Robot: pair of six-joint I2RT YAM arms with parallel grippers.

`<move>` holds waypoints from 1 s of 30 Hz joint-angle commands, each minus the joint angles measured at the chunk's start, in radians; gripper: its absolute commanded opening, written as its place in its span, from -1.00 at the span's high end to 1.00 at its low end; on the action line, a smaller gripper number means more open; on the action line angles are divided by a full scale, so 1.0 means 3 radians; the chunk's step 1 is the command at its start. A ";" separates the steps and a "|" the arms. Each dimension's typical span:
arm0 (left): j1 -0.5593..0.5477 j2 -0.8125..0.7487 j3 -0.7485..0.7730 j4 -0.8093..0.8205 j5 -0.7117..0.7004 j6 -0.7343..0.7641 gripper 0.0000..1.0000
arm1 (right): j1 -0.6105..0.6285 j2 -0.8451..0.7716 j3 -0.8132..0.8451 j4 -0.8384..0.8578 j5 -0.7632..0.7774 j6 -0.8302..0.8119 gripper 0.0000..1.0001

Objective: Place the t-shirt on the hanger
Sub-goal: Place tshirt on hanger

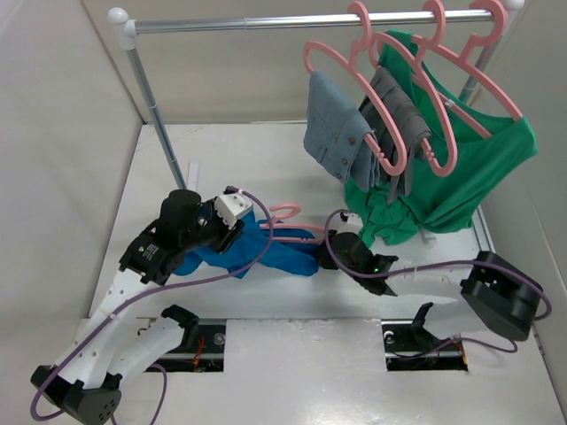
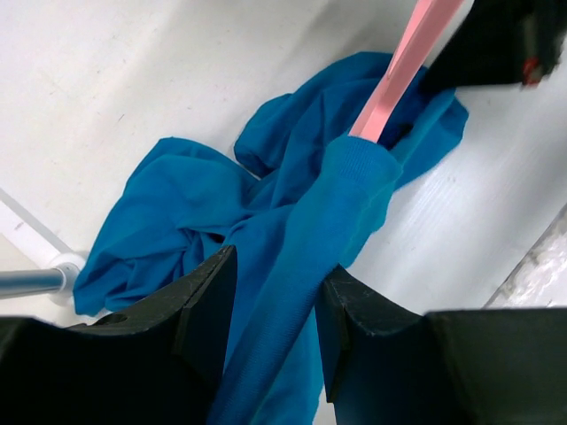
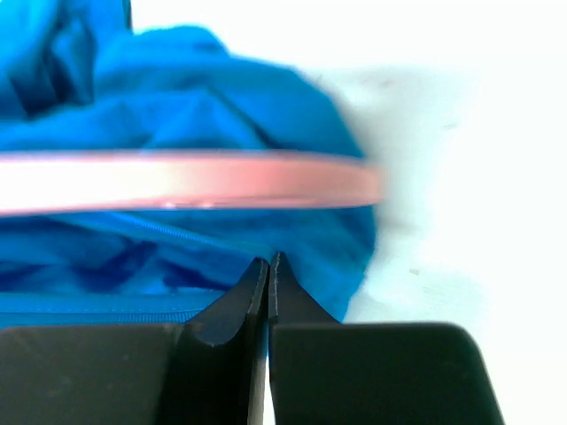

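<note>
The blue t-shirt (image 1: 266,254) lies crumpled in the middle of the table. The salmon-pink hanger (image 1: 289,212) lies partly inside it, hook pointing to the back. My left gripper (image 1: 237,232) is over the shirt's left part. In the left wrist view my left gripper (image 2: 275,283) is shut on a band of the t-shirt (image 2: 177,212), and the hanger (image 2: 399,75) pokes out of the fabric ahead. My right gripper (image 1: 337,243) is at the shirt's right end. In the right wrist view my right gripper (image 3: 267,262) is pinched shut at the t-shirt's (image 3: 177,97) edge, just below the hanger bar (image 3: 177,181).
A clothes rack (image 1: 301,19) stands at the back, its left post (image 1: 152,106) reaching the table. Pink hangers with grey garments (image 1: 341,133) and a green shirt (image 1: 469,168) hang at the back right, the green shirt reaching down close to my right gripper.
</note>
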 commanded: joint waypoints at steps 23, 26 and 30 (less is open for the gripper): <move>0.0020 -0.0073 0.0114 -0.0643 0.0104 0.0718 1.00 | -0.0608 -0.1132 0.0021 -0.1409 0.0731 -0.0950 1.00; 0.0020 0.0009 0.0083 -0.0438 0.0063 0.0641 1.00 | -0.0434 -0.1162 0.0343 -0.1215 0.0630 -0.1844 1.00; 0.0020 0.0117 0.0083 -0.0295 0.0240 0.0610 1.00 | -0.0332 -0.1162 0.0640 -0.1082 -0.0084 -0.2607 1.00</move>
